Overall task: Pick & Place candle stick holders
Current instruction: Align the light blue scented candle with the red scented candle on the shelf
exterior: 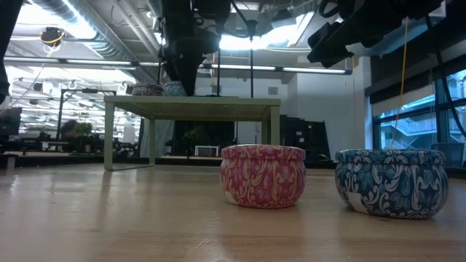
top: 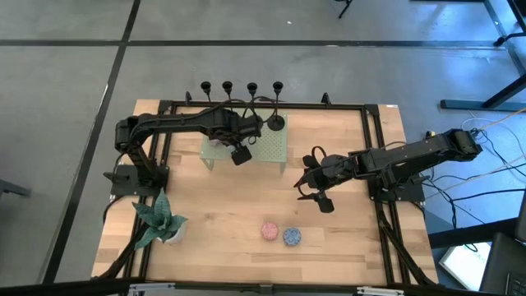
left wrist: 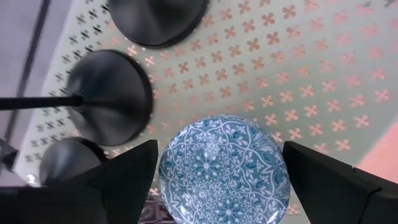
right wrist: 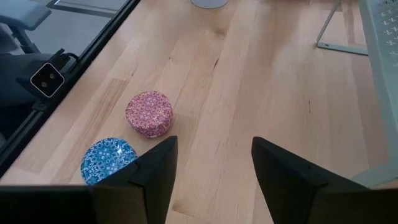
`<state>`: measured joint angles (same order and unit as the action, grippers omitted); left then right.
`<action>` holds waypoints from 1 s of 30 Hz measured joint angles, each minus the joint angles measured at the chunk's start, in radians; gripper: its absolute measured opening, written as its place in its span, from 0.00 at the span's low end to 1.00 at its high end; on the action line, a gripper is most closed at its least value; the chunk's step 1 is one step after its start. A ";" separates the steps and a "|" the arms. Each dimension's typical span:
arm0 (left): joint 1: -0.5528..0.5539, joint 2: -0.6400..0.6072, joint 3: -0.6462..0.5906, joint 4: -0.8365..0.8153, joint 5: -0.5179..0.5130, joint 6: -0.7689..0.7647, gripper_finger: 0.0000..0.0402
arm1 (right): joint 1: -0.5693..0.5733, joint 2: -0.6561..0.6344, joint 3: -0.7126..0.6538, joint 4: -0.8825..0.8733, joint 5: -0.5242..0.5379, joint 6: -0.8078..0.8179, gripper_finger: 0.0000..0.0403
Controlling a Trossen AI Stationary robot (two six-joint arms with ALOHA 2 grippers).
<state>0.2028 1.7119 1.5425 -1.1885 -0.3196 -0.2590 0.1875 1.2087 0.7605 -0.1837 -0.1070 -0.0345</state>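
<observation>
Overhead camera first: I read four candle stick holders (top: 240,87) in a row along the far edge of the pale green perforated stand (top: 271,148), stems pointing away from the table edge in the picture, which I take as upright. I place the left gripper (top: 240,154) over the stand, just in front of the row; the right gripper (top: 316,196) hangs above bare table (top: 214,222), well apart from the holders. Low camera: stand (exterior: 193,108) seen edge-on, pink candle tin (exterior: 262,175) and blue candle tin (exterior: 392,182) in front. Left wrist camera: released fingers (left wrist: 127,180) straddle a blue patterned tin (left wrist: 224,171); three round black holder bases (left wrist: 109,96) sit just beyond, one thin stem showing. Right wrist camera: fingers (right wrist: 155,168) apart, gripping nothing, above the pink tin (right wrist: 149,113) and blue tin (right wrist: 107,158).
</observation>
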 joint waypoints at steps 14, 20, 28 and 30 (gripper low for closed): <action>-0.094 -0.038 0.000 -0.001 -0.177 0.048 0.85 | 0.000 0.000 0.000 0.000 0.000 0.000 0.52; -0.157 -0.077 0.000 -0.001 -0.185 -0.012 0.85 | 0.000 0.000 0.000 0.000 0.000 0.000 0.52; -0.281 -0.098 0.000 -0.018 -0.233 -0.128 0.77 | 0.000 0.000 0.000 0.000 0.000 0.001 0.52; -0.312 -0.089 0.000 -0.020 -0.256 -0.128 0.71 | 0.000 0.000 0.000 0.000 0.000 0.001 0.52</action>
<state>-0.1091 1.6229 1.5429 -1.2087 -0.5755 -0.3872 0.1873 1.2087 0.7605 -0.1837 -0.1066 -0.0336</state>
